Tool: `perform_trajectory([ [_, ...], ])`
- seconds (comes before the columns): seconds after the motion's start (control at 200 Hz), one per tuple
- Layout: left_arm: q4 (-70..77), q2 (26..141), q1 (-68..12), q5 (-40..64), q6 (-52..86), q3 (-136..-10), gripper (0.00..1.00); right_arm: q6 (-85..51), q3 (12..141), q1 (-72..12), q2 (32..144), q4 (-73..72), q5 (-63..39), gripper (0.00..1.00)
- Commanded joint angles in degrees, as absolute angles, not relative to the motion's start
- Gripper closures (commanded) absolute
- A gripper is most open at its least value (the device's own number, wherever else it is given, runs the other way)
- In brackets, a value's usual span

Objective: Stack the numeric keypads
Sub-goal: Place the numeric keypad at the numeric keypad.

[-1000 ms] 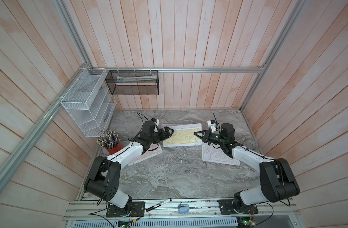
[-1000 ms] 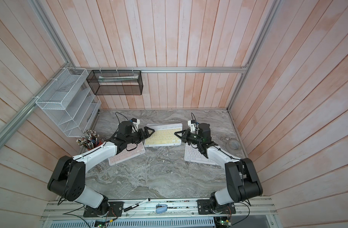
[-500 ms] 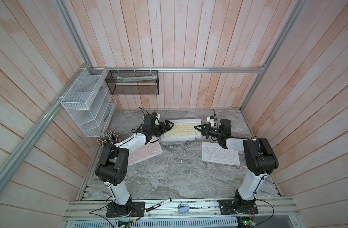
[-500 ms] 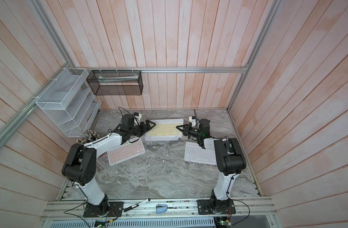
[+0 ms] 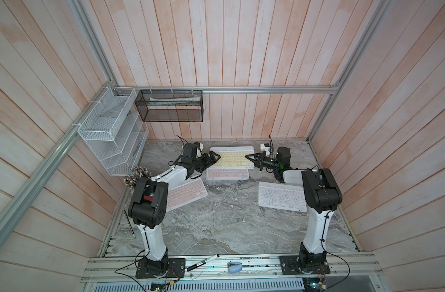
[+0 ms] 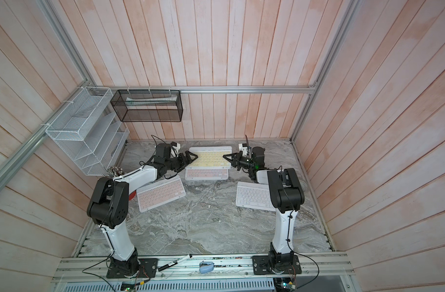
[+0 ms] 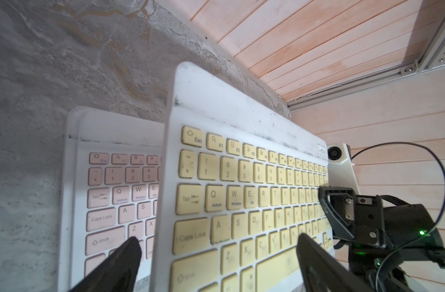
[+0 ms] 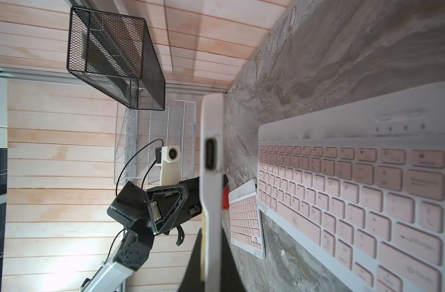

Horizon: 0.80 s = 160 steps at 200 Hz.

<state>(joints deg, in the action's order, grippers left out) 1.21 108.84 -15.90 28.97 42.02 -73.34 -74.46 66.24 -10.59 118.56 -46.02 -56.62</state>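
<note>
The slim, white-framed, yellow-keyed numeric keypad [image 5: 230,158] sits at the rear centre of the grey marbled worktop [image 5: 216,227]. It overlaps a white-framed pink-keyed keypad [image 5: 227,174] and hides that keypad's far part in both top views.

The right gripper [image 5: 247,156] pinches the yellow keypad's right end. The right wrist view shows this keypad edge-on only, with a charging port [image 8: 211,153] in the edge.

The left gripper [image 5: 216,158] is spread wide at the left end. It is possibly clear of the frame, but contact cannot be confirmed.

The left arm covers one corner of a second pink keypad [image 5: 188,194]. The right arm covers one end of a white-keyed keypad [image 5: 279,198].

In the left wrist view these yellow key legends can be read: Esc, Tab, Caps Lock, Q, W, E. Smaller print is blurred.
</note>
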Motion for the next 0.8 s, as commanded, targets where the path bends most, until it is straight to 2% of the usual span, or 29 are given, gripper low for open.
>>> perform_trajectory([
  [0.0, 0.0, 110.5, -15.5, 30.1, 40.3, -75.9, 0.03, -70.3, 69.3, -11.2, 120.4, -41.1, -58.2, 1.0],
  [0.145, -0.6, 111.6, -15.6, 30.2, 39.9, -77.2, 0.04, -61.7, 73.7, -12.3, 122.1, -28.1, -55.6, 1.0],
  [0.335, -1.3, 113.2, -15.6, 29.6, 39.1, -78.2, 0.04, -59.1, 77.0, -12.7, 125.2, -24.8, -54.5, 1.0],
  [0.795, -1.3, 115.5, -13.7, 28.1, 39.0, -77.8, 0.04, -64.9, 76.1, -12.6, 128.2, -33.9, -54.9, 1.0],
])
